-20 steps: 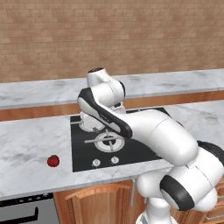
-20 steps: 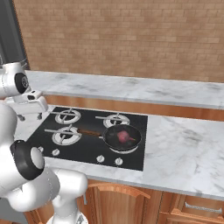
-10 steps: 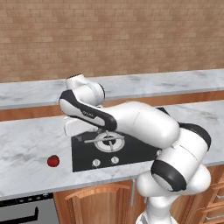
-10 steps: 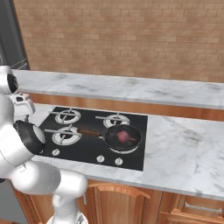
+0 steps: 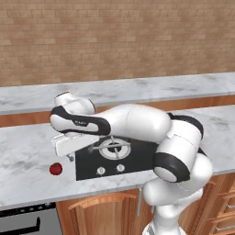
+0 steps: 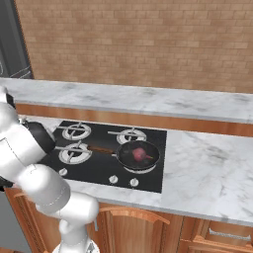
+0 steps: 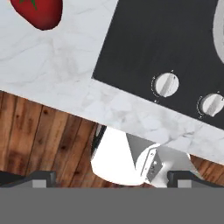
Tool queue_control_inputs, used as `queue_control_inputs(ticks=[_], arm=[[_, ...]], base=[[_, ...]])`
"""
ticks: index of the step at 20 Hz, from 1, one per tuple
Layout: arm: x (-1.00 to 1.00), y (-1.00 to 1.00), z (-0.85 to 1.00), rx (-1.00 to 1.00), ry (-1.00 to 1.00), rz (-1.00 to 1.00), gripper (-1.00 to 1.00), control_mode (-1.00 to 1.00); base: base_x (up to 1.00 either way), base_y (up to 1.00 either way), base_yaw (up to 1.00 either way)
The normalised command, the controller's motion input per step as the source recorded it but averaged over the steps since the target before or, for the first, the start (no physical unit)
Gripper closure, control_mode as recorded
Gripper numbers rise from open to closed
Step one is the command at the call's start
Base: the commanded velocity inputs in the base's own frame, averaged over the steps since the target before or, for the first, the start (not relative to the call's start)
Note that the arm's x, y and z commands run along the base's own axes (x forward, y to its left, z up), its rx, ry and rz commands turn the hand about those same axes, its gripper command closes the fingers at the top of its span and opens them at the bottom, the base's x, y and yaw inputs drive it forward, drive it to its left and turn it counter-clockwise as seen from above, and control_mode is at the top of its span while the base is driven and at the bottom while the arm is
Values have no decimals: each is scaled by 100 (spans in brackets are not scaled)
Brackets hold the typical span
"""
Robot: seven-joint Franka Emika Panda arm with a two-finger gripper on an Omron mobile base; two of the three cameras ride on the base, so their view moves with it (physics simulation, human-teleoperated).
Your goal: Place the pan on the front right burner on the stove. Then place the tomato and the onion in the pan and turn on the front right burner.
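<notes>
The black pan (image 6: 127,149) rests over the front right burner of the stove (image 6: 97,167), its wooden handle (image 6: 101,149) pointing left. The pinkish-maroon onion (image 6: 139,154) lies inside it. A glossy red tomato (image 5: 56,169) sits on the marble counter left of the stove (image 5: 87,167). My gripper (image 5: 69,156) hangs open just above and to the right of the tomato, at the stove's left edge. In the hand view the tomato (image 7: 37,11) is at the top left and the fingertips (image 7: 41,177) stand far apart with nothing between them.
White knobs (image 6: 113,179) line the stove's front edge, and two knobs (image 7: 166,84) show close in the hand view. A raised marble ledge (image 6: 148,99) and a brick wall run behind. Wooden cabinet fronts (image 5: 105,211) sit below the counter.
The arm has swung left and the hand has dropped low over the counter beside the tomato. The pan and onion have stayed put. The jaws have stayed open.
</notes>
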Motion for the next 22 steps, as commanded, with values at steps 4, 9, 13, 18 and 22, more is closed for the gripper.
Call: queue_control_inputs(ticks=[4, 9, 13, 18, 22], arm=[[0, 48, -37, 0, 14, 7, -100, -100], [8, 44, -35, 0, 15, 5, -100, -100], [29, 40, -31, 0, 14, 3, -100, -100], [43, 28, -24, 0, 10, 1, -100, -100], [38, 22, -13, 0, 4, 0, -100, -100]], base=[[0, 0, 0], [0, 0, 0], [0, 0, 0], [0, 0, 0], [0, 0, 0]])
